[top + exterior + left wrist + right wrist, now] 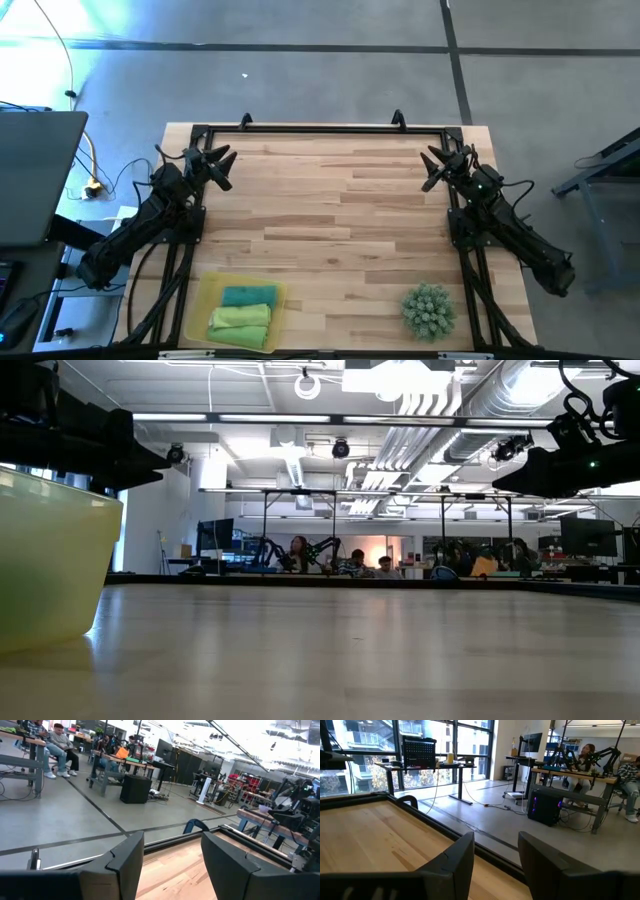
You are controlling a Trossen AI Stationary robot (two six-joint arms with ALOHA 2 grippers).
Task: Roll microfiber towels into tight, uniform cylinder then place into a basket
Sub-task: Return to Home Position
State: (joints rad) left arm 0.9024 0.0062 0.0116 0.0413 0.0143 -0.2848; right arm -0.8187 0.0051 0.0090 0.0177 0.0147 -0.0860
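Observation:
The yellow translucent basket (236,311) stands at the table's near left, with a rolled blue towel (248,295) and two rolled green towels (240,320) in it; its wall (50,565) fills the left of the low view. My left gripper (222,166) is open and empty, raised at the far left. My right gripper (432,168) is open and empty, raised at the far right. Both point toward the far edge.
A green fuzzy ball-like object (430,308) lies at the table's near right. A black frame rail (320,128) runs along the table's far edge. Bare wood (330,210) lies between the arms. People sit at desks in the room beyond.

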